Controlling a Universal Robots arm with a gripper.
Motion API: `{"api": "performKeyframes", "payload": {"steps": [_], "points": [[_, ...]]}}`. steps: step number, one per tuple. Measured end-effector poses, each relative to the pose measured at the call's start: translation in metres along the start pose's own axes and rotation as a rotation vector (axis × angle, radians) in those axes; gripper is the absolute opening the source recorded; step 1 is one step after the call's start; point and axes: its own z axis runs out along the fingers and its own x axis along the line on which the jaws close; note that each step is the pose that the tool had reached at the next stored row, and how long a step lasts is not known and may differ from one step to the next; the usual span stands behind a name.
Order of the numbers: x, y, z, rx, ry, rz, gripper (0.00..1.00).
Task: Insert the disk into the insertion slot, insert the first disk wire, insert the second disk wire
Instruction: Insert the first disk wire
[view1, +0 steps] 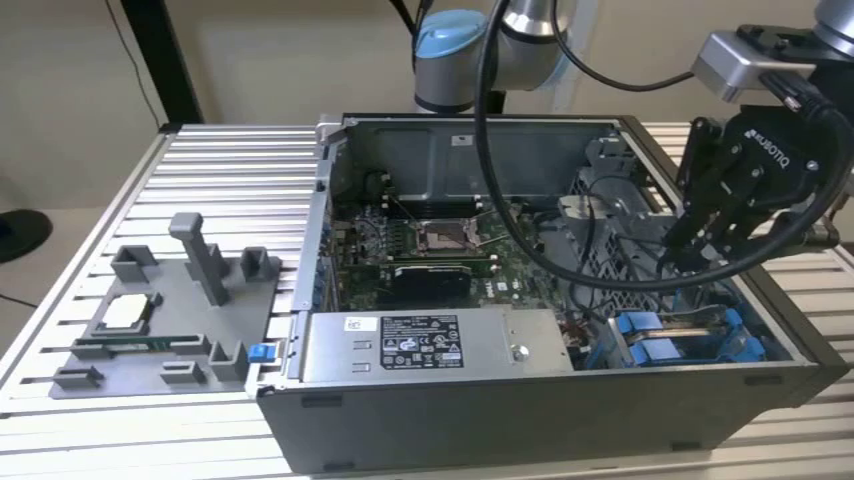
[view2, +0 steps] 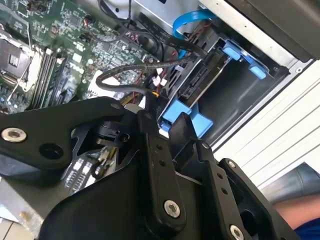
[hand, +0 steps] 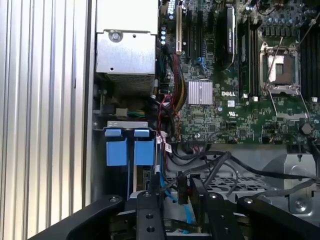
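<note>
The disk (view2: 202, 82), a dark slab in a bright blue caddy (view2: 182, 117), stands on edge inside the grey insertion slot (view2: 250, 90) at the front right of the open computer case. In the exterior view its blue tabs (view1: 651, 338) show there, and in the first wrist view the blue tabs (hand: 127, 150) appear too. My gripper (view1: 687, 248) hangs above and behind that bay. Its fingertips are a little apart, gripper (view2: 162, 120) open with nothing gripped. A black wire connector (hand: 181, 189) lies close by the gripper (hand: 173, 186). Loose black wires (view2: 135, 70) and a blue flat cable (view2: 187, 22) run beside the disk.
The labelled power-supply box (view1: 427, 345) sits at the case's front. The motherboard with its processor socket (view1: 441, 237) lies behind it. A grey parts fixture (view1: 147, 310) rests on the slatted table at the exterior view's left. The arm's own black cable (view1: 514, 215) loops over the case.
</note>
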Motion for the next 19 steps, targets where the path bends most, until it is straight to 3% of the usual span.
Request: {"api": "performKeyframes", "payload": {"steps": [5, 19], "points": [[-0.0001, 0.0, 0.0002, -0.0005, -0.0086, -0.005, 0.0], [-0.0001, -0.0001, 0.0002, -0.0005, -0.0135, -0.006, 0.0]]}}
